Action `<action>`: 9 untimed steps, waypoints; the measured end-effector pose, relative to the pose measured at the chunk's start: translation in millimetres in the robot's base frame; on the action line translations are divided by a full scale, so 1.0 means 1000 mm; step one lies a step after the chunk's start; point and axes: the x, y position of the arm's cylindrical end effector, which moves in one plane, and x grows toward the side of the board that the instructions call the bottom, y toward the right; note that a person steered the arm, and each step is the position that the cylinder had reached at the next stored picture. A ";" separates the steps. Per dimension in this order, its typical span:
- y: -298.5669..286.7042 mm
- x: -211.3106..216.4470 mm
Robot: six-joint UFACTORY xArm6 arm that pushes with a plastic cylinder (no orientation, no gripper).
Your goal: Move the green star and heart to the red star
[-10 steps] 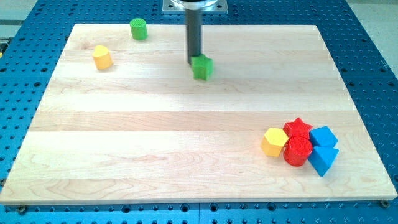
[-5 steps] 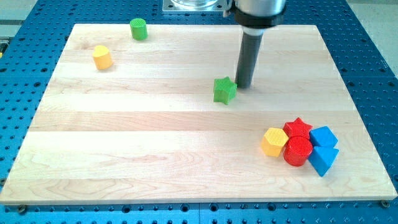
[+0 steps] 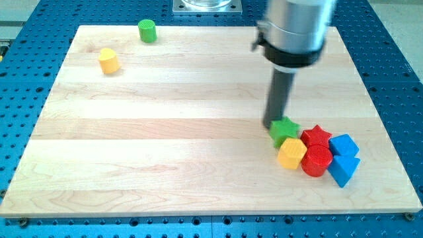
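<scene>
The green star (image 3: pixel 286 130) lies at the lower right of the board, touching the yellow hexagon block (image 3: pixel 291 153) and close beside the red star (image 3: pixel 317 136). My tip (image 3: pixel 275 125) stands right against the green star's upper left side. A yellow heart-like block (image 3: pixel 109 61) sits at the upper left of the board, far from the tip. No green heart can be made out.
A green cylinder (image 3: pixel 147 30) sits near the board's top edge at the left. A red cylinder (image 3: pixel 316 160), a blue cube (image 3: pixel 344 145) and a blue triangle block (image 3: pixel 342 170) cluster with the red star at the lower right.
The green star has slid from the board's upper middle down and right to the cluster by the red star. My tip followed it the same way.
</scene>
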 end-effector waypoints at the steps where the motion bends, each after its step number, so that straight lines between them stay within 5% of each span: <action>1: -0.009 -0.007; 3: -0.160 -0.022; 5: -0.374 -0.091; 6: -0.433 -0.124; 8: -0.362 -0.164; 9: -0.239 -0.151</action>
